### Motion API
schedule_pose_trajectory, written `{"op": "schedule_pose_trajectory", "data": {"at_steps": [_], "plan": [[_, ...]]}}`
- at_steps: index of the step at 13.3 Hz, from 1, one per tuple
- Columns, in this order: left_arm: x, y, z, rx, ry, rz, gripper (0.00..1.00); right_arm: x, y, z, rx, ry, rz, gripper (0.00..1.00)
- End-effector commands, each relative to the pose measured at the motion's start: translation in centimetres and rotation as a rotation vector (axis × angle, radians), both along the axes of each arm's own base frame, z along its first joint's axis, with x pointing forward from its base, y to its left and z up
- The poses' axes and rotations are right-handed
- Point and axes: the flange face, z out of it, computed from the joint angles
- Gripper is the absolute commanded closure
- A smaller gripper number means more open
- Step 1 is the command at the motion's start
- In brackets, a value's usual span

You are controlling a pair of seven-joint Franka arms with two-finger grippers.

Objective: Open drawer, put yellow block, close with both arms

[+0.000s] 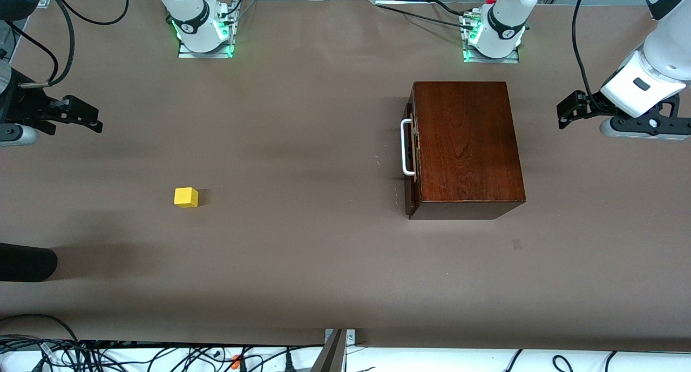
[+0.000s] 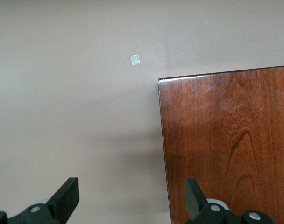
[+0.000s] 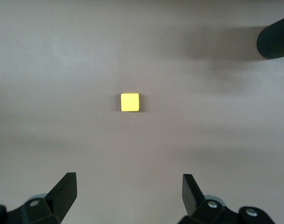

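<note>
The dark reddish-brown wooden box stands toward the left arm's end of the table. Its drawer is shut, and the white handle faces the right arm's end. The yellow block lies alone on the table toward the right arm's end; it also shows in the right wrist view. My right gripper is open and empty, up over the table at its own end. My left gripper is open and empty, up over the box's edge; the box top fills part of that view.
A black rounded object juts in over the table at the right arm's end, nearer the front camera than the block; it also shows in the right wrist view. A small pale square mark is on the brown table.
</note>
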Motion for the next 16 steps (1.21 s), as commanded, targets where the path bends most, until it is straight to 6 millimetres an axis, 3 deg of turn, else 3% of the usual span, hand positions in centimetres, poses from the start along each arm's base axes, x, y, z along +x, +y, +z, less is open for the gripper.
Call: {"op": "schedule_pose_trajectory", "data": {"at_steps": [1, 4, 12, 14, 16], "plan": [[0.4, 0.1, 0.7, -0.017, 0.008, -0.015, 0.0, 0.1, 1.5, 0.7, 0.014, -0.012, 0.039, 0.0], [0.4, 0.1, 0.7, -0.023, 0.008, -0.014, 0.0, 0.7, 5.1, 1.3, 0.013, -0.074, 0.1, 0.0], [0.1, -0.4, 0.5, -0.023, 0.028, -0.009, 0.0, 0.7, 5.5, 1.2, 0.014, -0.079, 0.109, 0.0], [-0.4, -1.3, -0.6, -0.028, 0.106, -0.029, 0.0, 0.4, 5.2, 1.4, 0.013, -0.067, 0.106, 0.0], [0.3, -1.7, -2.4, -0.04, 0.139, -0.032, 0.0, 0.0, 5.1, 1.2, 0.003, -0.037, 0.106, 0.0]]}}
